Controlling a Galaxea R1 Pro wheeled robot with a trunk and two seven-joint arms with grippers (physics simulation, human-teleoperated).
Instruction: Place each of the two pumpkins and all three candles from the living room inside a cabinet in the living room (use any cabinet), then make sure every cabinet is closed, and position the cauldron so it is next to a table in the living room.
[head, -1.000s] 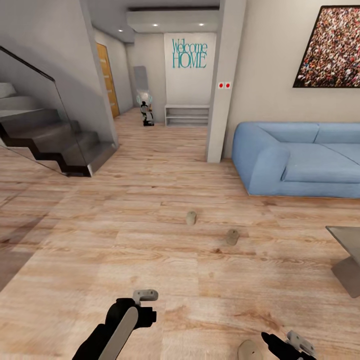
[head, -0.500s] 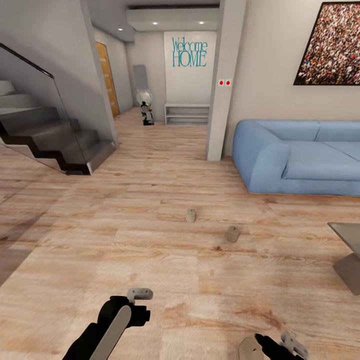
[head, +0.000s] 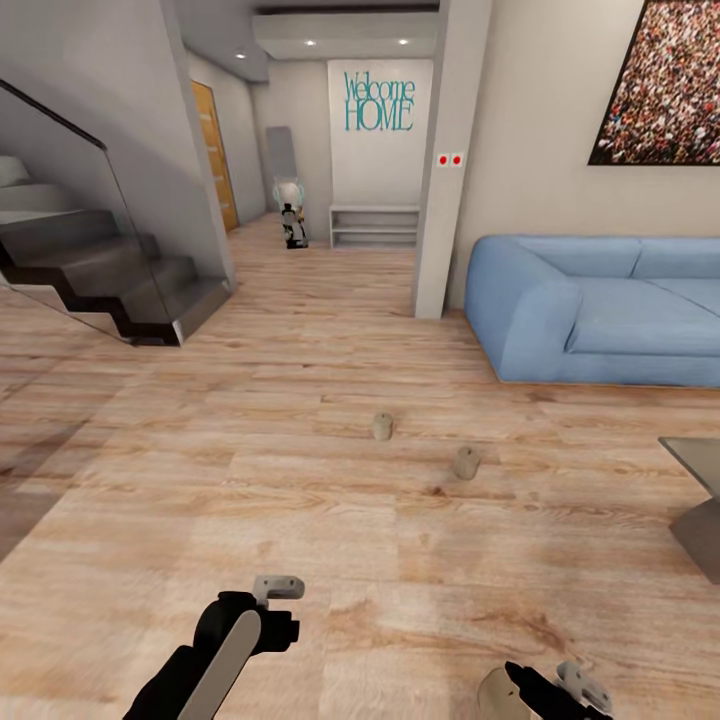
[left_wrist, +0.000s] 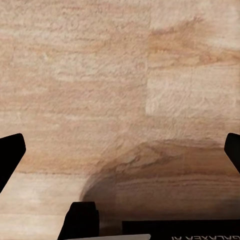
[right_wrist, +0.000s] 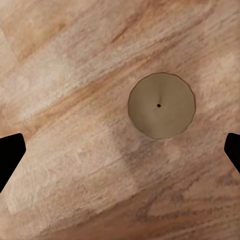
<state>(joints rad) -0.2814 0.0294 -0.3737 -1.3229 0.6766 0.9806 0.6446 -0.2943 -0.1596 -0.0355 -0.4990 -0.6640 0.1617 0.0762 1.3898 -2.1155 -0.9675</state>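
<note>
Light wood-plank floor (head: 300, 480). Three squat candles standing on it, apart: one mid-room (head: 382, 427), one just beyond (head: 466, 463), third nearest (right_wrist: 161, 105).

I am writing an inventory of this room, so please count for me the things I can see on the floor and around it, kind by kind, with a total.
Candles: 3, all standing on the floor
Sofas: 1, blue
Tables: 1, grey, partly in view
Wall pictures: 1
Total: 6
</note>
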